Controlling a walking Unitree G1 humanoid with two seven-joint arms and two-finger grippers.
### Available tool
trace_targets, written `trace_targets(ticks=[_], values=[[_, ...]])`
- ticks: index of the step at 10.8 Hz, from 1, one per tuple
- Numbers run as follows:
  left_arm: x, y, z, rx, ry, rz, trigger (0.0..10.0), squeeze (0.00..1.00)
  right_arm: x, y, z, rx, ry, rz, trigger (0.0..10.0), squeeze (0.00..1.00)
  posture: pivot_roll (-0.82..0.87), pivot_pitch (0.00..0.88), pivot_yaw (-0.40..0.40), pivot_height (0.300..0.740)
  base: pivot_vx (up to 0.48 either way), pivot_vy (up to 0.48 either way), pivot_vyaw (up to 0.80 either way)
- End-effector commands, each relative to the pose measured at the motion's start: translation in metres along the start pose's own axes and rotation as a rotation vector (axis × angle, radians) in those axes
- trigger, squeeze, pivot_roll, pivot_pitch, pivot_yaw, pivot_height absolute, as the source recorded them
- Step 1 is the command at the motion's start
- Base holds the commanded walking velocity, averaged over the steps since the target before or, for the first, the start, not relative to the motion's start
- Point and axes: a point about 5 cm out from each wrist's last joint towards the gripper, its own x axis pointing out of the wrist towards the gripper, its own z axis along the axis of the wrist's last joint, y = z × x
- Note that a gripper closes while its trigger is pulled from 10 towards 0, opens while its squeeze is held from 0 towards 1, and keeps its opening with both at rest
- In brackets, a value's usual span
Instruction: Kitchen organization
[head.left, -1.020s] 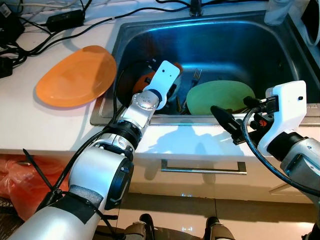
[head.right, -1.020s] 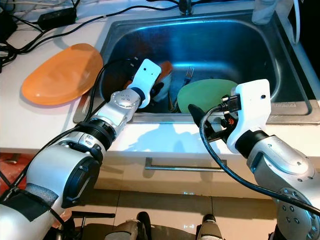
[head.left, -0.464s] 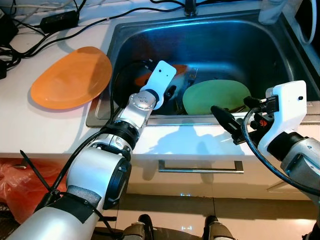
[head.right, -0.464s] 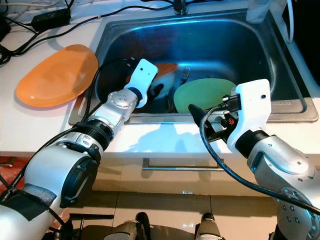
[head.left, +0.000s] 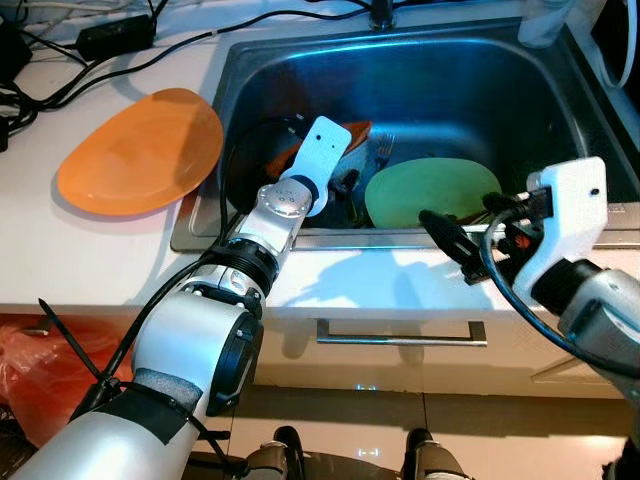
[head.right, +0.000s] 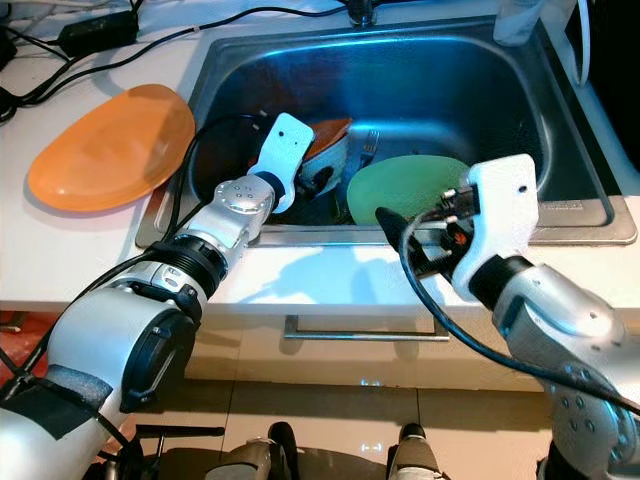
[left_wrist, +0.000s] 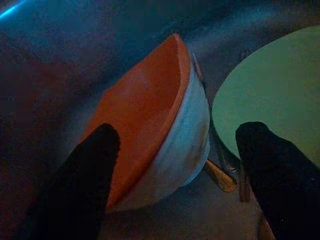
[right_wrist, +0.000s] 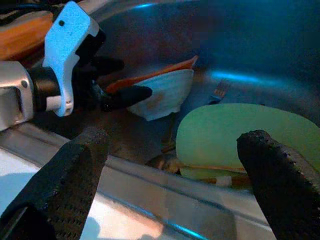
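Left gripper (left_wrist: 175, 165): barely moved, fingers now spread either side of tilted orange bowl (left_wrist: 150, 120)
Camera: shifted slightly

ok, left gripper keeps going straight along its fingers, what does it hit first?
Most likely the tilted orange-and-white bowl in the sink: the open left gripper points at it, fingers either side. Depth unclear.
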Motion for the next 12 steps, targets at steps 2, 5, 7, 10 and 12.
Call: trace_targets(ticks=[2, 5, 7, 10, 12], values=[[-0.002, 0.003, -0.011, -0.037, 0.024, -0.002, 10.0, 1.0, 0.005, 0.002, 0.003, -0.008, -0.027, 0.04, 10.0, 0.0, -0.22, 0.202, 0.121, 0.74, 0.0, 0.0, 0.0], [-0.003, 0.013, 0.0, -0.063, -0.046, 0.049, 10.0, 1.0, 0.015, 0.003, 0.011, -0.029, -0.062, 0.089, 10.0, 0.0, -0.2, 0.152, 0.102, 0.74, 0.0, 0.0, 0.0], [-0.003, 0.019, 0.018, -0.084, -0.151, 0.042, 10.0, 1.0, 0.022, 0.004, 0.017, -0.044, -0.09, 0.121, 10.0, 0.0, -0.18, 0.13, 0.087, 0.74, 0.0, 0.0, 0.0], [-0.007, 0.031, 0.034, 0.054, -0.246, 0.106, 10.0, 1.0, 0.036, 0.005, 0.021, -0.054, -0.115, 0.17, 10.0, 0.0, -0.12, 0.093, 0.056, 0.74, 0.0, 0.0, 0.0], [-0.014, 0.056, 0.041, 0.13, -0.266, 0.216, 10.0, 1.0, 0.044, 0.006, 0.023, -0.06, -0.136, 0.194, 10.0, 0.0, -0.09, 0.076, 0.048, 0.74, 0.0, 0.0, 0.0]])
